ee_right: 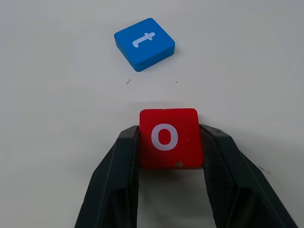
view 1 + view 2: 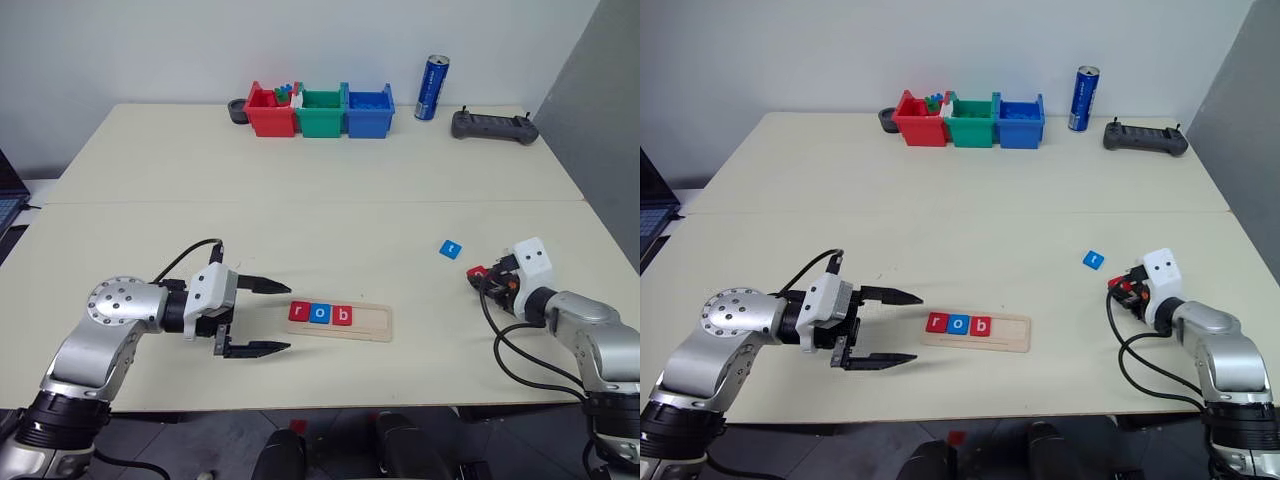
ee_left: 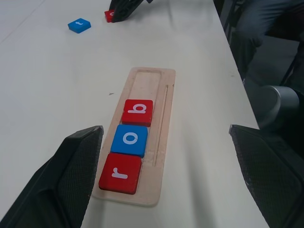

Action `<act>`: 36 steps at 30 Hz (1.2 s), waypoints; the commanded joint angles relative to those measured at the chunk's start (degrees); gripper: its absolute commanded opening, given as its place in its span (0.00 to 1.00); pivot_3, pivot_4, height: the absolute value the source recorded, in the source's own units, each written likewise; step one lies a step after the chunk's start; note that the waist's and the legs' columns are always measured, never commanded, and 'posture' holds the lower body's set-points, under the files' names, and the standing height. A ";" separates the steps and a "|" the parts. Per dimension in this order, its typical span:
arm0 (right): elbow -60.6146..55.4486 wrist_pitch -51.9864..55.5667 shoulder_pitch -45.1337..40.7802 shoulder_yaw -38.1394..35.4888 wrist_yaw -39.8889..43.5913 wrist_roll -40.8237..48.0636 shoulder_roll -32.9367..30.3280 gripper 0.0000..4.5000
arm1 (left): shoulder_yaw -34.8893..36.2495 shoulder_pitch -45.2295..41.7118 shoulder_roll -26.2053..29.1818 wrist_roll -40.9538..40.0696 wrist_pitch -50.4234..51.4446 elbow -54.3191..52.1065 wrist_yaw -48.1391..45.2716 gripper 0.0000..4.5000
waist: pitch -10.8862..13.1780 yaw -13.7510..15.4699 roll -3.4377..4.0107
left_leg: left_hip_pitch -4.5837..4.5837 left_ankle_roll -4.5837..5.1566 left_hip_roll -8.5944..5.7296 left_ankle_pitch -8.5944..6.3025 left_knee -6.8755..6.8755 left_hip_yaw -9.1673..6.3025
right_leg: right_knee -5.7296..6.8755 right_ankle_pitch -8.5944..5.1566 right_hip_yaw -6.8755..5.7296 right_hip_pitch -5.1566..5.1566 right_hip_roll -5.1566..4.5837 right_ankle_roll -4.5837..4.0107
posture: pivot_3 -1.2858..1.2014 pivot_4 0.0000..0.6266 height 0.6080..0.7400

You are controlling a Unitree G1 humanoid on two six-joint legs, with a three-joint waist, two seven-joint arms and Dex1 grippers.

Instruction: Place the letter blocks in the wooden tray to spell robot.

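Observation:
The wooden tray (image 2: pixel 340 320) lies near the table's front edge and holds three letter blocks in a row: red r (image 3: pixel 120 172), blue o (image 3: pixel 130 140), red b (image 3: pixel 138 112). My left gripper (image 2: pixel 262 317) hovers open just left of the tray, nothing between its fingers. On the right side of the table my right gripper (image 1: pixel 167 142) is shut on a red o block (image 1: pixel 168 138), both fingers pressed against its sides on the tabletop. A blue t block (image 2: pixel 451 249) lies loose a little beyond it.
Red (image 2: pixel 270 112), green (image 2: pixel 322 112) and blue (image 2: pixel 368 112) bins stand at the back with a blue can (image 2: pixel 432 88) and a black controller (image 2: pixel 493 126) to their right. A dark laptop edge (image 2: pixel 8 200) sits at far left.

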 commanded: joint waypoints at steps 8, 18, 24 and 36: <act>-30.06 14.80 8.73 2.03 -13.44 2.07 11.32 0.32 | 1.73 1.39 0.56 0.04 -2.12 0.04 -0.14 1.00 | 0.00 0.23 0.02 | -0.05 0.00 0.02 0.00 -0.04 -0.07 | 0.02 0.00 -0.04 -0.04 0.00 0.00 | 0.52 0.24 1.00; -38.25 19.02 12.40 8.07 -28.07 -2.73 25.29 0.32 | -0.11 -1.23 0.05 -0.21 -0.52 -0.65 -0.48 1.00 | 0.00 0.23 0.02 | -0.05 -0.01 0.02 0.00 -0.04 -0.08 | 0.00 -0.05 -0.05 -0.07 0.01 0.05 | 0.52 0.24 1.00; -35.81 18.11 12.57 8.07 -31.25 -3.39 30.10 0.48 | -0.78 -3.35 -0.23 -0.02 0.70 -0.38 -0.47 1.00 | 0.00 0.22 0.02 | -0.05 -0.01 0.02 0.00 -0.04 -0.06 | 0.00 -0.04 -0.04 -0.07 0.01 0.05 | 0.52 0.24 1.00; -35.94 16.46 6.77 4.13 -18.68 1.88 20.29 0.99 | 0.13 -1.95 0.16 -0.29 1.70 -2.27 0.76 1.00 | 0.01 0.15 0.04 | -0.06 -0.01 0.01 0.00 -0.04 -0.03 | -0.01 -0.04 -0.03 -0.08 -0.01 0.04 | 0.52 0.24 1.00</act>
